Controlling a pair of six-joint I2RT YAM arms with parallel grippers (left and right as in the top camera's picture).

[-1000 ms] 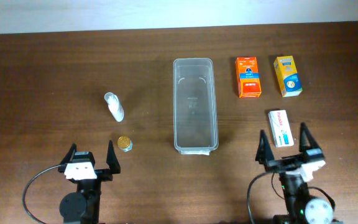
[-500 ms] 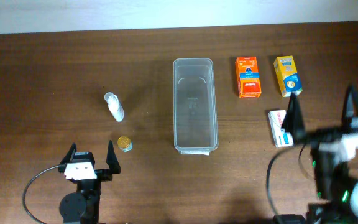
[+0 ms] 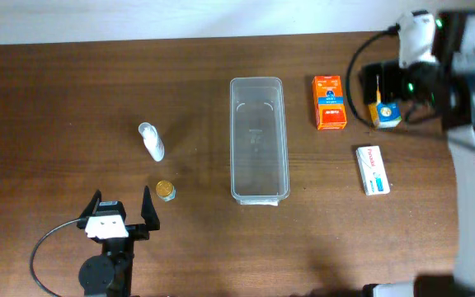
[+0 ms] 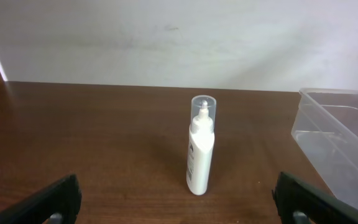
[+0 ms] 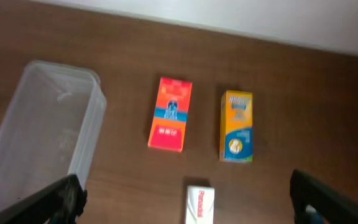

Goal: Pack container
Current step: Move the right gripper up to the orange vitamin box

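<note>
Left claw (image 3: 123, 198) gapes wide, empty, near the bottle (image 4: 201, 146); right claw (image 5: 188, 200) spread wide, empty, above the yellow box (image 5: 171, 114).

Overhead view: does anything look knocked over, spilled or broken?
Nothing stands out. The container sits empty and intact, the white bottle stands upright, and the orange box, yellow box and white box lie flat, with no spill.

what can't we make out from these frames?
- Yellow box, overhead: the right arm covers most of it.
- White box, right wrist: cut off by the bottom edge, print blurred.
- Container, left wrist: cut off by the right edge.
- Small gold-topped item, overhead: too small to identify, and outside both wrist views.
</note>
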